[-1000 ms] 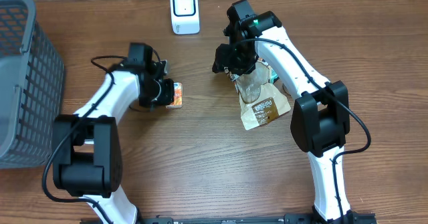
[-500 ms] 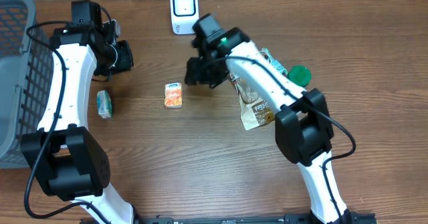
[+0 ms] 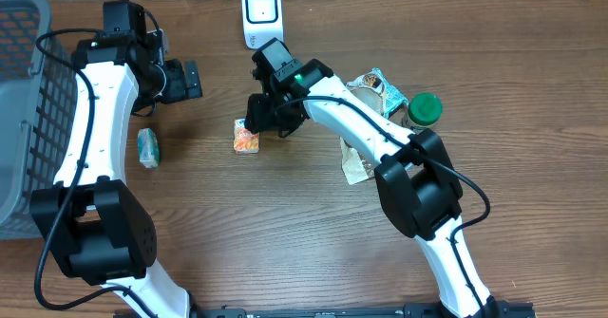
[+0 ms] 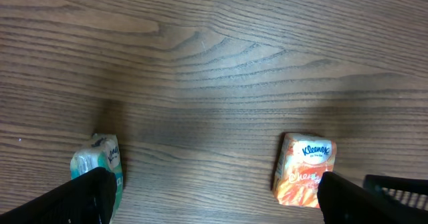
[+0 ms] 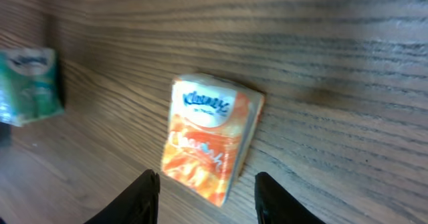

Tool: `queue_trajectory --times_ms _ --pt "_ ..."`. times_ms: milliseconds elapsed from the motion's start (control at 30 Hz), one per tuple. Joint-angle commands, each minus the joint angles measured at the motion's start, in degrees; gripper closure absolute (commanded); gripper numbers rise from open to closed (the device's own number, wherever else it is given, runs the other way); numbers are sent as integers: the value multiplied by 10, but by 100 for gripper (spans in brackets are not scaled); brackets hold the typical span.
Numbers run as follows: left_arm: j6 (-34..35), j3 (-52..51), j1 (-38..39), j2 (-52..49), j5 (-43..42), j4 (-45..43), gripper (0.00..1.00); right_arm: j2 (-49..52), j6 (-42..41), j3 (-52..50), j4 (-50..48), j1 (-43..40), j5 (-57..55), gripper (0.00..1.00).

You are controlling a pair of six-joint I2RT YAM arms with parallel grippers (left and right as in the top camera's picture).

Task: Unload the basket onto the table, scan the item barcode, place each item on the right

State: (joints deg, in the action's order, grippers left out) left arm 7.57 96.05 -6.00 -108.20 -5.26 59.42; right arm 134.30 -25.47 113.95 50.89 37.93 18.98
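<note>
I see the orange Kleenex pack (image 5: 208, 142) lying flat on the wooden table (image 3: 285, 223), apart from the white scanner (image 3: 261, 14). My right gripper (image 5: 207, 198) hovers over it, fingers apart, holding nothing. The left gripper (image 3: 183, 79) stands wide open, empty.

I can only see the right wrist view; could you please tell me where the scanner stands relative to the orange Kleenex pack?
Observer: The white scanner stands just beyond the orange Kleenex pack, farther from the robot.
Operator: Thank you. Is the left gripper holding anything?
Observer: No, the left gripper is wide open and empty, off to the pack's left.
Operator: What else lies nearby?
Observer: A brown pouch and a green lid lie to the pack's right.
</note>
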Motion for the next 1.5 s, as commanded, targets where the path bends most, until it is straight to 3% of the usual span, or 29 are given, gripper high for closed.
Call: queue_trajectory --times_ms 0,300,367,400,433,633,800,900,1033,1100,1467 --pt "-1 6 4 7 8 1 1 30 -3 -9 -8 10 9 61" --pt "-1 6 4 7 8 1 0 41 -20 -32 -33 18 -2 63" --pt "-1 6 4 7 8 1 0 43 -20 -32 -33 18 -2 73" --pt "-1 6 4 7 8 1 0 43 -20 -32 -33 18 -2 91" --pt "-1 6 4 7 8 1 0 43 -20 -31 -34 18 -2 95" --pt "-1 6 4 7 8 1 0 25 5 3 17 4 31 96" --pt "-1 6 4 7 8 1 1 -40 76 25 64 -44 213 96" --pt "-1 6 4 7 8 1 0 -86 130 25 64 -89 384 96" --pt "-1 6 4 7 8 1 0 -113 144 25 64 -139 547 96" --pt "-1 6 4 7 8 1 0 -113 167 25 64 -162 692 96" --pt "-1 6 4 7 8 1 1 -116 151 25 89 -198 709 96"
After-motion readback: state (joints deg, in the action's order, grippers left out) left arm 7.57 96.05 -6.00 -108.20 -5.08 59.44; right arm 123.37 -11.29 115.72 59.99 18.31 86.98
